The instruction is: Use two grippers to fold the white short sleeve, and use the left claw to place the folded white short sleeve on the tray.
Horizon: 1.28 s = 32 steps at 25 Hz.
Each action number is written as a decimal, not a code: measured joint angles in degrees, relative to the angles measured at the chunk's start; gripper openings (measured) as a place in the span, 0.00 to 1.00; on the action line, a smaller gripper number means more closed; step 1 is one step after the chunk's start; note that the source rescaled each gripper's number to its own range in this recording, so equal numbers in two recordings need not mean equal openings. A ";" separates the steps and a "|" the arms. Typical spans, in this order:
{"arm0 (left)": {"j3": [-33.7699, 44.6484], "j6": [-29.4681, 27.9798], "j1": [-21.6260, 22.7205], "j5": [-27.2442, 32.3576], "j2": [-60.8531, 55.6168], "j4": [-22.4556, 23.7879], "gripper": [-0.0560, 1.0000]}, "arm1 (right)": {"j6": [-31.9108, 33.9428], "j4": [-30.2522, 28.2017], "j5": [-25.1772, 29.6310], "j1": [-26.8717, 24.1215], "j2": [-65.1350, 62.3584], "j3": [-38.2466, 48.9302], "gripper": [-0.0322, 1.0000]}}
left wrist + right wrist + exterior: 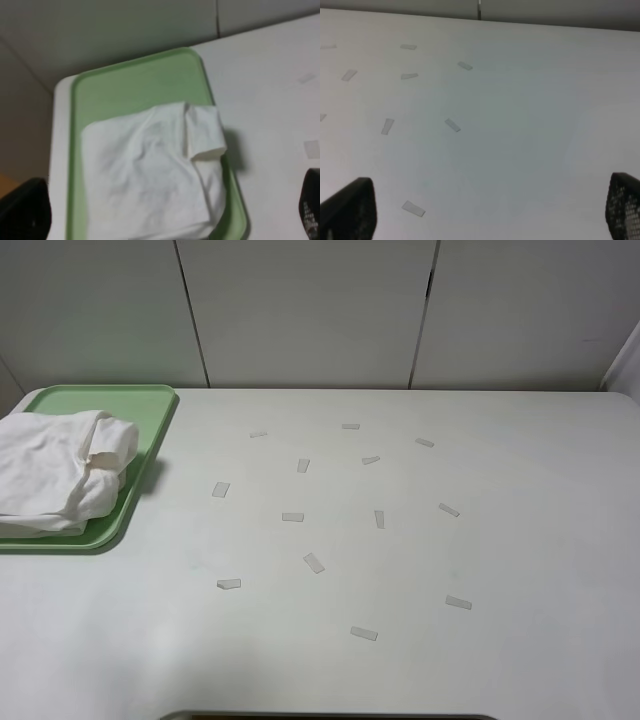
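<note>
The white short sleeve [55, 472] lies folded in a rumpled bundle on the tray [150, 405], which sits at the far left of the bench [520, 540]. One sleeve flap reaches the tray's right rim. Small tape strips [314, 562] dot the middle of the bench. Both the left claw [175, 212] and the right gripper [490, 210] hold their jaws spread wide, empty, above the surface.

Soft, creased white cotton short sleeve [150, 175] lies on smooth pale-green plastic tray [130, 80]; the white counter [420, 570] looks matt.
</note>
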 joint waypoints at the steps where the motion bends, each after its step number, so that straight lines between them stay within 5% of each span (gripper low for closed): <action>1: 1.72 0.00 0.38 0.22 -2.92 0.00 1.00 | 0.00 0.00 0.00 0.00 0.00 0.00 1.00; 12: 20.33 -0.61 3.37 6.21 -37.82 -3.04 1.00 | 0.00 0.00 0.00 0.00 0.00 0.00 1.00; 17: 23.05 -3.18 3.37 12.87 -39.89 -2.98 1.00 | 0.00 0.00 0.00 0.00 0.00 0.00 1.00; 26: 23.37 -8.78 3.15 13.43 -40.00 -5.31 1.00 | 0.00 0.00 0.00 0.00 0.00 0.00 1.00; 32: 23.37 -8.78 -2.39 13.43 -40.00 -7.36 1.00 | 0.00 0.00 0.00 0.00 0.00 0.00 1.00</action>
